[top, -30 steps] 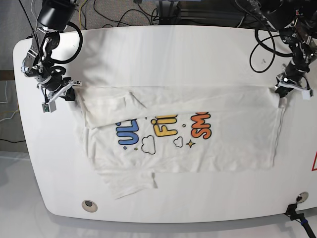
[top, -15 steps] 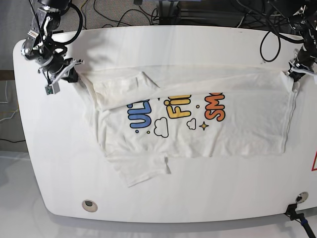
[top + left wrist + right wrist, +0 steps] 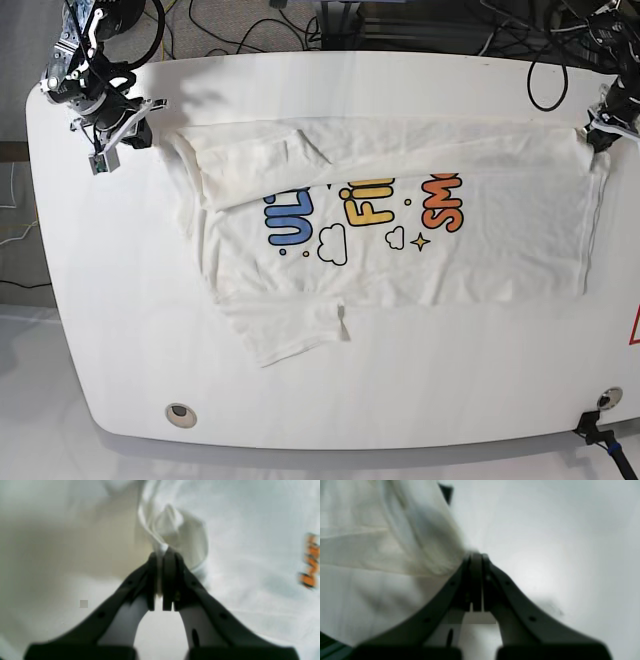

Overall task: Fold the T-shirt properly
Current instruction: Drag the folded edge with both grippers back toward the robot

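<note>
Spanning the smooth white oval tabletop (image 3: 100,330), the large white short-sleeved cloth T-shirt (image 3: 480,250) lies print-up, stretched between the two tools. At the left of the base view, the right arm's dark two-fingered gripper (image 3: 140,128) meets the shirt's far corner; in its wrist view (image 3: 476,555) the fingers stand pressed together with cloth bunched at the tips, though blur obscures the actual nip. Beside that gripper a folded-over flap covers the end of the blue lettering (image 3: 290,222); yellow (image 3: 368,202) and orange (image 3: 443,200) lettering follow. At the right, the left arm's dark gripper (image 3: 594,136) is partly cut off by the frame edge; its wrist view (image 3: 162,552) shows fingers clamped on a white fold, orange print blurred alongside.
</note>
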